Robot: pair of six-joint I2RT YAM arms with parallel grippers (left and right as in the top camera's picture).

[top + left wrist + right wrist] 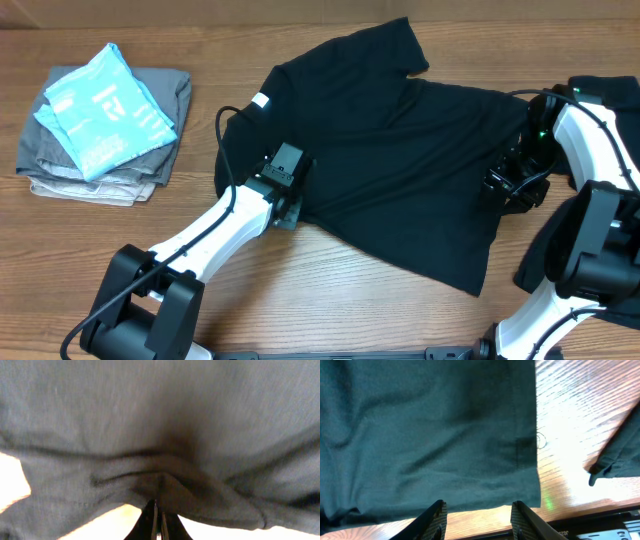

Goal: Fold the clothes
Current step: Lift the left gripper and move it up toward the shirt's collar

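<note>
Black T-shirt (390,140), edge pinched by left hand (288,205) (right hand (478,509) above hem)

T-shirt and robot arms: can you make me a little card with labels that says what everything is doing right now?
T-shirt: black, spread out on the table, a bit wrinkly
Label: small, white, at the neck
Left fingers: shut, pinching a fold at the shirt's edge
Right fingers: open, over the shirt's hem, holding nothing
Pile: folded clothes at the table's left, light-blue one on top
Folding: not done yet
</note>
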